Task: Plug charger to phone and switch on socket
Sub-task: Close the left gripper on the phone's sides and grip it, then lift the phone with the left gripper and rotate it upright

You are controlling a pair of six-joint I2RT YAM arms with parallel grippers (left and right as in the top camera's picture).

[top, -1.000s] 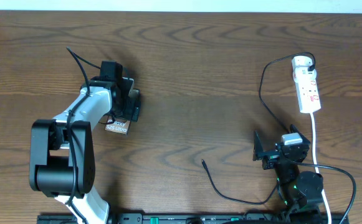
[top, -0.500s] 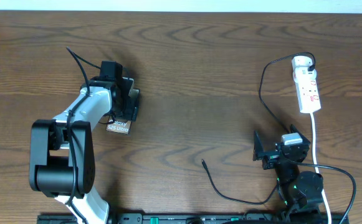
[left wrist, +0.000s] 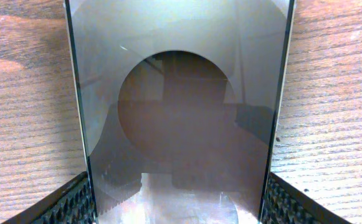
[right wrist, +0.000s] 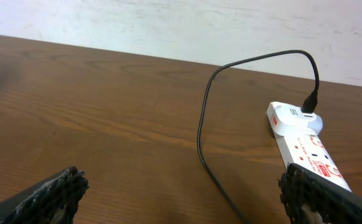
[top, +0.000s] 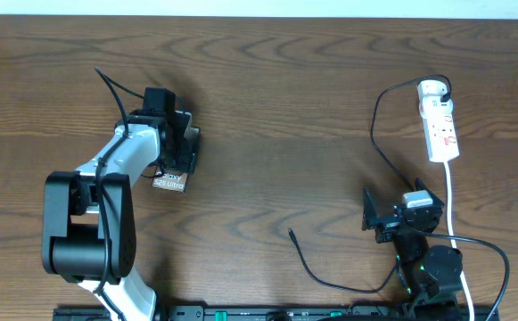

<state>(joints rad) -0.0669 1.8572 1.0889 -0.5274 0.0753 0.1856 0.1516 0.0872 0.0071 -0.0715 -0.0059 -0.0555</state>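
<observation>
Dark wood tabletop. Left arm stretched forward, left gripper pointed down, jaws pressed on the long edges of the phone. Right arm folded by its base, right gripper spread wide, empty, facing the socket. Charger tip lay loose mid-table

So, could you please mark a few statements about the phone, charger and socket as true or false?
1. The left gripper straddles the phone. True.
2. The charger is plugged into the phone. False: its tip lies loose on the table, apart from the phone.
3. The right gripper is open and empty. True.
4. The socket lies on the left arm's side. False: it lies at the far right.
</observation>
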